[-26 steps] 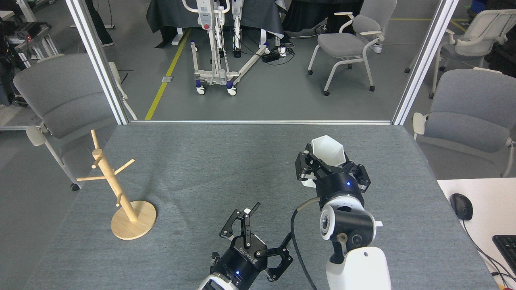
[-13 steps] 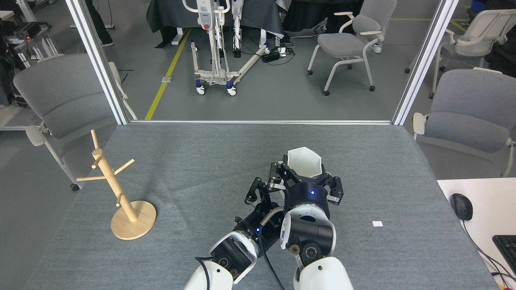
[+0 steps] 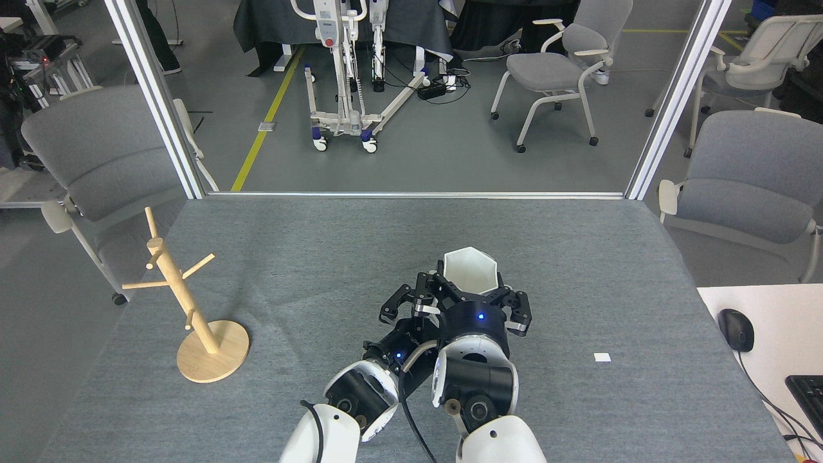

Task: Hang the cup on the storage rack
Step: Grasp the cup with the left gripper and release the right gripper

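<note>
White hexagonal cup (image 3: 470, 269) — upright, rim open.

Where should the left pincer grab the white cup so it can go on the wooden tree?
Probably the cup wall on its left side, coming from the left, since the right pincer grips it from below and the near side. The left pincer is already beside it; no handle shows.

No legible text, labels, brands or nos. anywhere. The keyboard (image 3: 807, 392) right of the table (image 3: 321, 257) is too small to read its keys, and the small white tag (image 3: 602, 357) on the table looks blank.
</note>
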Tool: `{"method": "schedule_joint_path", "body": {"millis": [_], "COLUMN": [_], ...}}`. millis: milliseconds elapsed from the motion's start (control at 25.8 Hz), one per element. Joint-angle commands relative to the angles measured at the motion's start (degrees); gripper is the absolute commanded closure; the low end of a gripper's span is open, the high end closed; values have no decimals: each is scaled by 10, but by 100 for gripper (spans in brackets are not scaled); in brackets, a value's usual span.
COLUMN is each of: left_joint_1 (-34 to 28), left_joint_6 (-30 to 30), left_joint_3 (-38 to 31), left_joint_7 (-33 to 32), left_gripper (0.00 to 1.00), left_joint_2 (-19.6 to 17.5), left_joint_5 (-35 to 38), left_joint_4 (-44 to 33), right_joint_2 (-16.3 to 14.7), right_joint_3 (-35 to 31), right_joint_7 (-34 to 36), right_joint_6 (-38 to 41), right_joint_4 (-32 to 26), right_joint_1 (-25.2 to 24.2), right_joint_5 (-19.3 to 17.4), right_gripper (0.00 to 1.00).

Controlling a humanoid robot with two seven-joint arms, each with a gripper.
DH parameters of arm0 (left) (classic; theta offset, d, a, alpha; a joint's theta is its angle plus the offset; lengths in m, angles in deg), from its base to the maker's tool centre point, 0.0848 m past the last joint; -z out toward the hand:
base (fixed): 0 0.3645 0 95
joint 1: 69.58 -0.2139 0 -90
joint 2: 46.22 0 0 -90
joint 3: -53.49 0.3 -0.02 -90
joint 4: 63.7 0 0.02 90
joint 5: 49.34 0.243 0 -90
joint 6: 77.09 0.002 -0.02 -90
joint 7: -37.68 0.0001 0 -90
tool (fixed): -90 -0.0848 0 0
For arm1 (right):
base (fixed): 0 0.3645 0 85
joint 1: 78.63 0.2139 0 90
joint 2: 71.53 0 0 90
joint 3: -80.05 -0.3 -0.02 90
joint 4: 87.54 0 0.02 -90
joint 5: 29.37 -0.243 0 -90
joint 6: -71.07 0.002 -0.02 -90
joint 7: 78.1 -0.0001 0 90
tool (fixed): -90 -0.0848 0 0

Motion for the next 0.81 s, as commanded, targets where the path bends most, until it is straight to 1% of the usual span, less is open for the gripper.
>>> {"method": "schedule_joint_path", "body": {"millis": [0, 116, 155, 233, 272, 310, 349, 388, 466, 660, 699, 737, 776], "left_joint_1": [7, 15, 15, 15, 15, 15, 11, 9, 9, 9, 9, 9, 8], "left_joint_6": [3, 5, 5, 0, -3, -6, -14, -23, -33, -34, -34, -34, -33], "left_joint_3": [-2, -2, -3, -2, -2, -2, -1, -2, -4, -4, -4, -4, -4], "left_joint_7": [-2, -1, -1, -1, -1, -1, -2, -8, -28, -30, -30, -30, -30], "left_gripper": [1, 2, 6, 22, 33, 50, 79, 100, 100, 100, 100, 100, 100], "left_joint_2": [1, 1, 1, 0, -2, -5, -7, -6, -5, -7, -7, -7, -8], "left_joint_5": [-3, -3, -3, -5, -6, -6, -6, -6, -6, -6, -6, -6, -6], "left_joint_4": [13, 21, 21, 21, 21, 19, 17, 17, 17, 17, 17, 18, 18], "right_joint_2": [1, 1, 1, 1, 1, 2, 2, 2, 3, 4, 4, 3, 3], "right_joint_3": [25, 49, 56, 70, 73, 76, 77, 77, 82, 87, 87, 87, 87], "right_joint_7": [0, 0, 0, 0, 0, 0, 0, 0, 0, 0, 0, 0, 0], "right_joint_6": [-14, -35, -41, -48, -52, -55, -57, -57, -57, -61, -61, -61, -60], "right_joint_4": [8, 18, 22, 28, 31, 35, 38, 39, 41, 44, 44, 44, 45], "right_joint_1": [-1, 0, 0, -1, -1, -1, -1, -1, 0, 0, 0, 0, 0], "right_joint_5": [0, -1, -1, -1, -1, -1, -2, -2, -3, -3, -3, -3, -3], "right_gripper": [74, 74, 75, 74, 74, 75, 74, 74, 74, 73, 71, 66, 56]}}
